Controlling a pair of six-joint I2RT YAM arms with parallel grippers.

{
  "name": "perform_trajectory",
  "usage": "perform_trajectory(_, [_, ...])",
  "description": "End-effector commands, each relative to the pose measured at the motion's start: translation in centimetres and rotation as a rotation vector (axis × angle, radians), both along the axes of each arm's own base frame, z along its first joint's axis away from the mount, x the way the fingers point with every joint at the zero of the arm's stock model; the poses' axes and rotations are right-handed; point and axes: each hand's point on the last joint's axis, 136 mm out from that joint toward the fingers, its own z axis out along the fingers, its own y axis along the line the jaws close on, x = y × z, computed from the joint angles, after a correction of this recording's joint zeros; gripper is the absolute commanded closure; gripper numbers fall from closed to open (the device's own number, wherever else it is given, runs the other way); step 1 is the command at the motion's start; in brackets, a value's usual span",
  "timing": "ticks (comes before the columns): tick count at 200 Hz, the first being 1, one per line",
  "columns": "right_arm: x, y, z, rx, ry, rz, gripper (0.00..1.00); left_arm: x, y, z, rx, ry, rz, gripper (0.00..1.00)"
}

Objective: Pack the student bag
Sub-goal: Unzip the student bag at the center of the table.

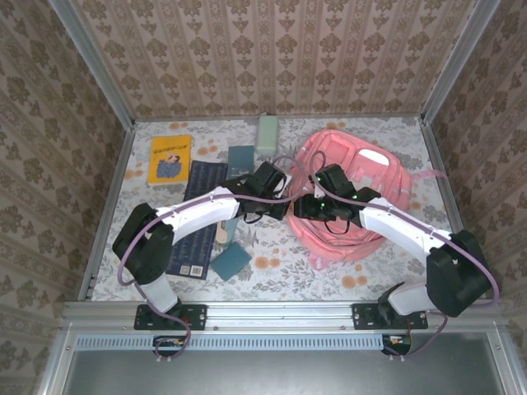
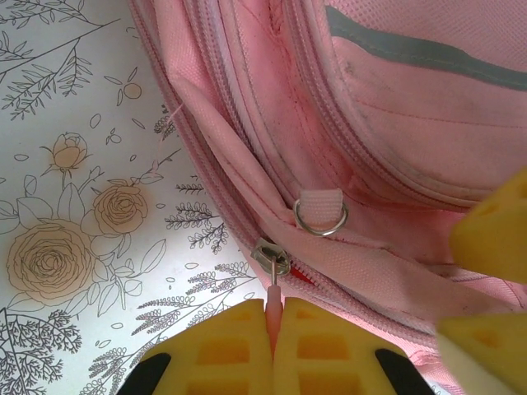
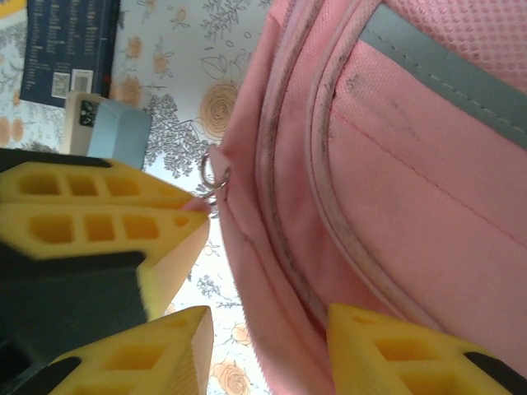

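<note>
While the bag is lying on the right half of the desk, both arms are meeting at its left edge. Left jaws are clamping together on the pink zip pull, yellow fingers pressing against each other; the metal slider is sitting just beyond them on the zip track, and a D-ring on a pink loop is hanging near it. Right jaws are standing apart, their fingers straddling a fold of the bag's side close to the left jaws; whether they are touching the fabric, cannot tell. Left of the bag, a yellow book, a dark blue book, a pale green case and a teal block are lying on the floral cover, the left arm reaching over the dark blue book.
</note>
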Motion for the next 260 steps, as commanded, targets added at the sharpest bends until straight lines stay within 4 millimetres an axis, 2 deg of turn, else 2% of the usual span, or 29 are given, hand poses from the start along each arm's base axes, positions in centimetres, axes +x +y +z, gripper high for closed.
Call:
perform_trajectory(1, [0.9,1.6,0.2,0.023,-0.022,0.048,0.59,0.0,-1.0,2.8,-0.081,-0.028,-0.008,1.00])
perform_trajectory(12, [1.0,1.7,-0.2,0.012,-0.017,0.052,0.60,-0.1,-1.0,2.8,-0.080,-0.025,-0.009,1.00])
perform_trajectory(28, [1.1,1.7,-0.6,-0.003,-0.009,0.053,0.72,-0.1,-0.9,2.8,-0.079,-0.026,-0.004,1.00])
perform_trajectory(46, [0.9,1.2,-0.6,-0.030,-0.012,0.057,1.00,0.2,-0.6,2.5,-0.062,-0.030,0.009,1.00])
perform_trajectory(64, [0.3,0.9,0.1,-0.038,-0.027,0.073,1.00,1.1,0.3,2.1,-0.027,-0.047,0.052,1.00])
perform_trajectory(89, [-0.8,0.7,1.1,-0.024,-0.041,0.106,1.00,3.4,1.9,1.2,0.000,-0.055,0.128,1.00])
perform_trajectory(95, [-1.1,0.6,0.8,-0.027,-0.031,0.112,1.00,4.0,2.0,1.2,-0.004,-0.056,0.140,1.00])
perform_trajectory(99, [-1.3,0.5,1.8,-0.014,-0.056,0.113,1.00,4.3,2.1,1.2,-0.006,-0.056,0.148,1.00])
perform_trajectory(116, [-2.1,0.3,2.1,-0.005,-0.060,0.125,1.00,5.9,2.5,1.0,-0.003,-0.061,0.177,1.00])
perform_trajectory(169, [-4.5,0.4,2.7,0.041,-0.057,0.195,1.00,11.8,1.6,0.3,-0.002,-0.092,0.241,1.00])
perform_trajectory(215, [-5.3,0.5,3.4,0.048,-0.059,0.227,1.00,16.6,0.3,-1.3,-0.017,-0.077,0.324,1.00])
perform_trajectory(242, [-5.6,0.5,3.5,0.055,-0.058,0.230,1.00,18.1,0.9,-2.7,0.019,-0.068,0.388,1.00])
perform_trajectory(260, [-5.7,0.6,3.6,0.062,-0.056,0.233,1.00,18.8,2.3,-3.5,0.053,-0.068,0.456,1.00])
